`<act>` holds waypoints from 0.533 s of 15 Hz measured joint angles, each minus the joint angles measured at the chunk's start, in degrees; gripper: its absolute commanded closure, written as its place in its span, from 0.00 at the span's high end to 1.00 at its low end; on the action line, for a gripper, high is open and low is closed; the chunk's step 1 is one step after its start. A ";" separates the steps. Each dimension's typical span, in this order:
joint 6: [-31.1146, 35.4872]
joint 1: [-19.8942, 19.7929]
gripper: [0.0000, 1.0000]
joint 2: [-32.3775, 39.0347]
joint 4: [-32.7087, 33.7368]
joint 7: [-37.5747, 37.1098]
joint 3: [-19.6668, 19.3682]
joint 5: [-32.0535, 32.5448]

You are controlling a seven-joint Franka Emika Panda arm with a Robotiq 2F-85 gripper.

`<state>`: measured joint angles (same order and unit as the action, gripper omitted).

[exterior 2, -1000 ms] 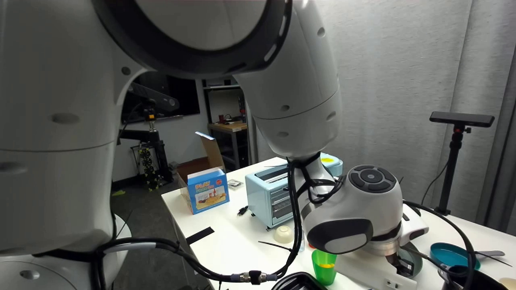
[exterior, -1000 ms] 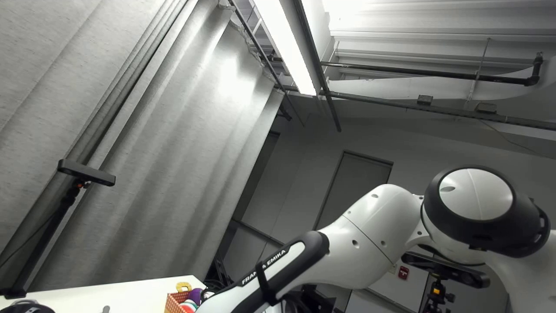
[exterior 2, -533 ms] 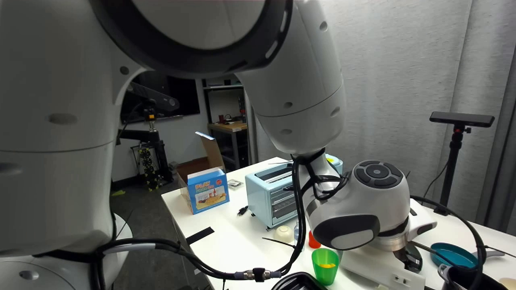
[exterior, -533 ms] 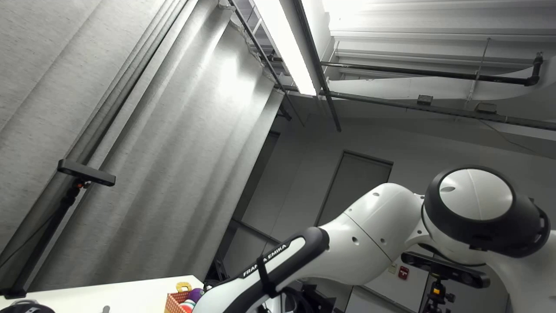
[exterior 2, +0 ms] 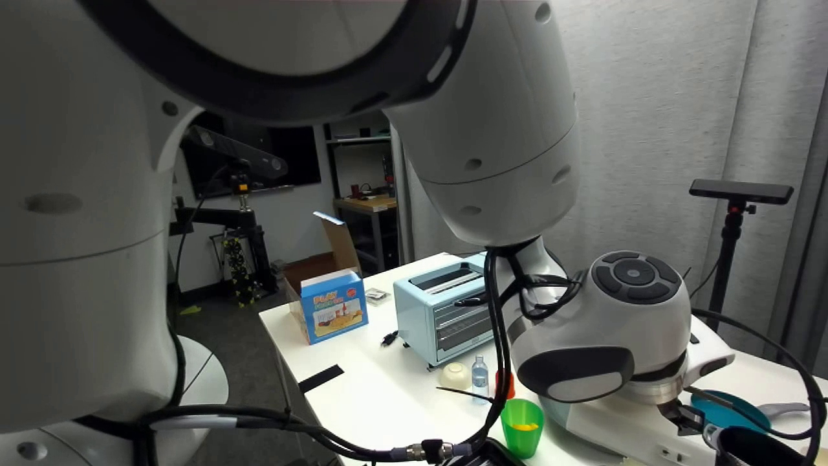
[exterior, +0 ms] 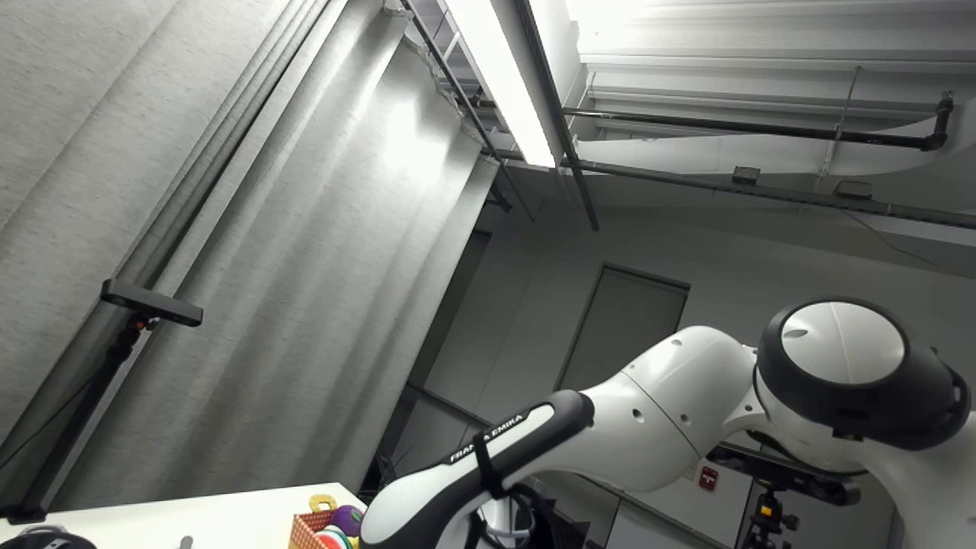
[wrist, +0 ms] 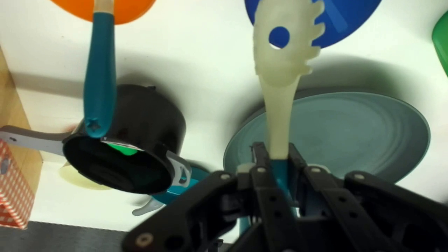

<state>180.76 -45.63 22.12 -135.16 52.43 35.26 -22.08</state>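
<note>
My gripper (wrist: 279,154) is shut on a pasta server (wrist: 278,91), its fingers on either side near where the cream shaft meets the teal handle. The server's toothed head points away from me, overlapping the edge of a blue bowl (wrist: 350,21) in the wrist view. Behind the shaft lies a wide grey-green dish (wrist: 364,133). To the left a black pot (wrist: 157,115) holds something green (wrist: 124,149). In an exterior view the gripper (exterior 2: 689,419) is small and dark beside the pot; the server is not clearly visible there.
Another teal-handled utensil (wrist: 100,70) reaches from an orange bowl (wrist: 134,8) over the pot. A teal pan (exterior 2: 728,411), green cup (exterior 2: 521,433), bottle (exterior 2: 480,378), cream bowl (exterior 2: 455,375) and toaster oven (exterior 2: 440,310) stand on the table. A checkered basket (wrist: 14,185) is at left.
In both exterior views the arm has shifted to the right, carrying the gripper closer to the pot. The bottle, red cup and more of the toaster oven have come into sight.
</note>
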 measured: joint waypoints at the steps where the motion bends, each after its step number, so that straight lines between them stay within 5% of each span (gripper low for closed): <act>1: 0.00 -1.86 0.04 0.13 -0.21 0.38 1.61 -0.01; 8: 0.00 -9.50 0.04 2.10 -3.99 2.59 10.03 0.00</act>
<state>180.77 -55.12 24.23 -139.16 55.02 45.29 -22.08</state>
